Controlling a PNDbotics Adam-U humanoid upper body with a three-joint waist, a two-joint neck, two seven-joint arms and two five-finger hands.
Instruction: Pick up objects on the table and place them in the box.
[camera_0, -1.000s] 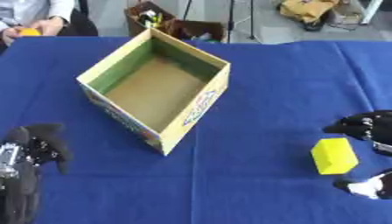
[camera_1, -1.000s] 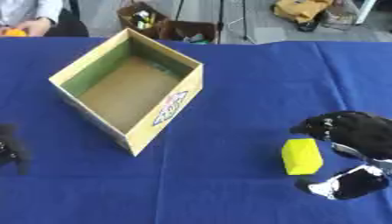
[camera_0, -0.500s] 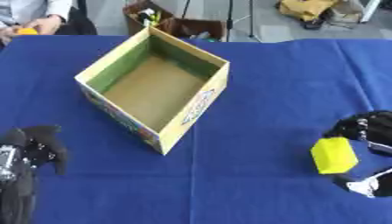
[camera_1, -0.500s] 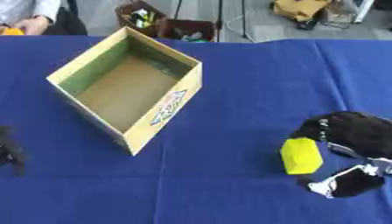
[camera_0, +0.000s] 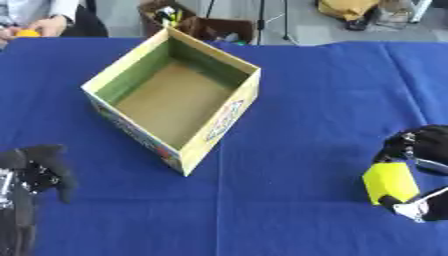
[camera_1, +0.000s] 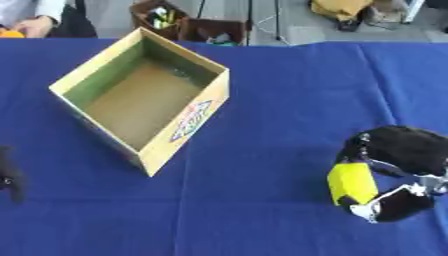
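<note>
Yellow block (camera_1: 351, 183) (right of the box (camera_1: 140, 100)) clasped between right hand (camera_1: 398, 172) fingers and thumb.

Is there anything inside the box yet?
No. The box shows only its bare brown floor; its near walls hide the near edges. The yellow block is outside, in the right hand.

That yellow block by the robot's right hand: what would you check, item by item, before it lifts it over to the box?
1. Right hand closed round the yellow block: ok, fingers above and thumb below it.
2. Block clear of the table: cannot tell.
3. Box open and upright: ok.
4. Room inside the box: ok, only the bare brown floor shows.
5. Path across the blue tablecloth to the box: ok, nothing lies between.
6. Left hand out of the way: ok, it sits at the lower left, apart from the box.
</note>
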